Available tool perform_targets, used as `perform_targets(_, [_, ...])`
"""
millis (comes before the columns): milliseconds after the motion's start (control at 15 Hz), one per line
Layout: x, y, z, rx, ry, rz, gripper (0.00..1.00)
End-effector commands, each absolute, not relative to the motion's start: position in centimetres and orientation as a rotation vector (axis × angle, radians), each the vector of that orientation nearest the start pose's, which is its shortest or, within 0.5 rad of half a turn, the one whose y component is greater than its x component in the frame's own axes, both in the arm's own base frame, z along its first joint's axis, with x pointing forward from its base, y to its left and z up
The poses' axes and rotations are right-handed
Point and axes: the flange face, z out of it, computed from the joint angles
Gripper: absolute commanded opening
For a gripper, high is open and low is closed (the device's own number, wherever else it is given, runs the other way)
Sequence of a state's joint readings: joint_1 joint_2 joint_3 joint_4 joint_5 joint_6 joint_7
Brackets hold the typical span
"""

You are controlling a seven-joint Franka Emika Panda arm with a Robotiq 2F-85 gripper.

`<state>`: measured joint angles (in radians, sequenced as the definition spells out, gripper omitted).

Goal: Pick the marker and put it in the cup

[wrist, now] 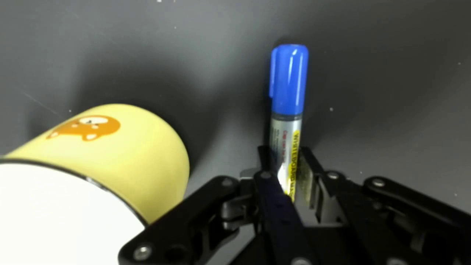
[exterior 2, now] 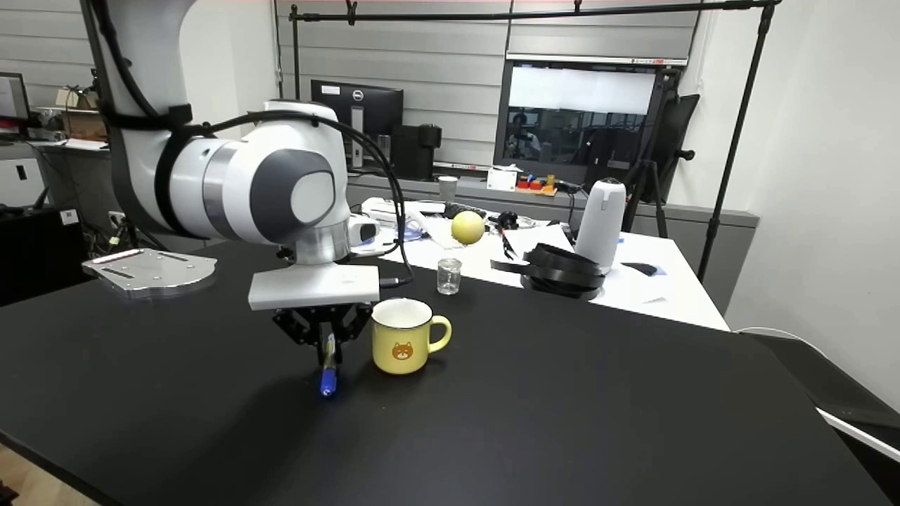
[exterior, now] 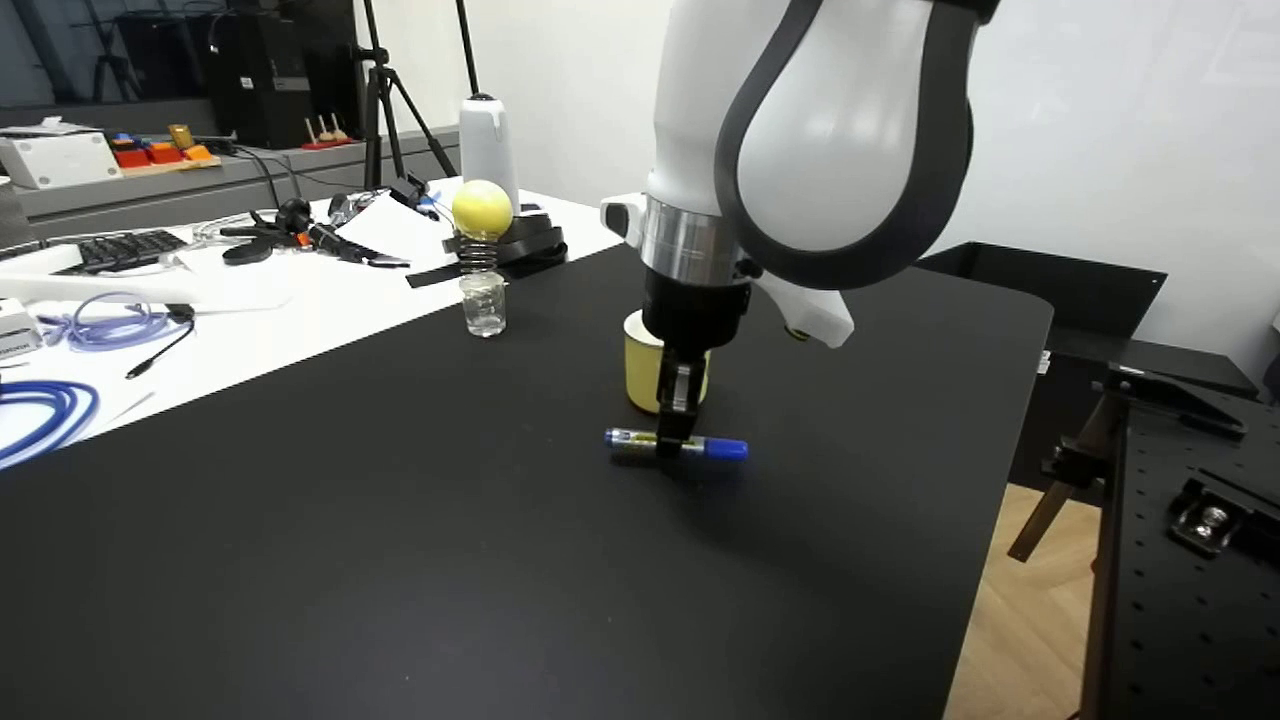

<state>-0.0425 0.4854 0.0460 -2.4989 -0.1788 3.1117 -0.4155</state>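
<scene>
The marker, with a blue cap and silver barrel, lies level between my fingertips in an exterior view [exterior: 724,449]. It also shows in an exterior view [exterior 2: 328,376] and in the wrist view [wrist: 289,92]. My gripper [wrist: 282,158] points down at the black table, with one finger on each side of the barrel, shut on it. The marker is at or just above the table; I cannot tell which. The yellow cup [exterior 2: 401,341] with a bear face, white inside and a handle stands upright close beside the gripper. It is at the lower left in the wrist view [wrist: 147,151].
A small clear jar [exterior 2: 448,277] stands on the black table [exterior 2: 562,407] beyond the cup. A yellow ball [exterior 2: 467,228], black straps [exterior 2: 562,270] and a white cylinder [exterior 2: 601,221] are behind. A metal plate [exterior 2: 151,273] lies near the arm's base.
</scene>
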Motion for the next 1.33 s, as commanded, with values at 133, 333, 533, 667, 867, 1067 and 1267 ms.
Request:
perform_targets(133, [46.7,3.5,17.8,-3.025,-0.968,-0.351,0.05])
perform_targets(333, [47.5,3.4,22.1,-3.057,-0.95,-0.434,0.05])
perform_targets(533, [48.2,2.2,25.7,-3.096,-0.905,-0.46,0.05])
perform_targets(667, [48.9,0.9,27.7,-3.112,-0.876,-0.573,0.05])
perform_targets(867, [49.4,-0.4,28.4,-3.089,-0.815,-0.793,0.05])
perform_targets(1067, [49.2,-1.4,27.7,-3.043,-0.682,-1.036,0.05])
perform_targets(1267, [48.5,-1.7,26.1,-3.014,-0.588,-1.152,0.05])
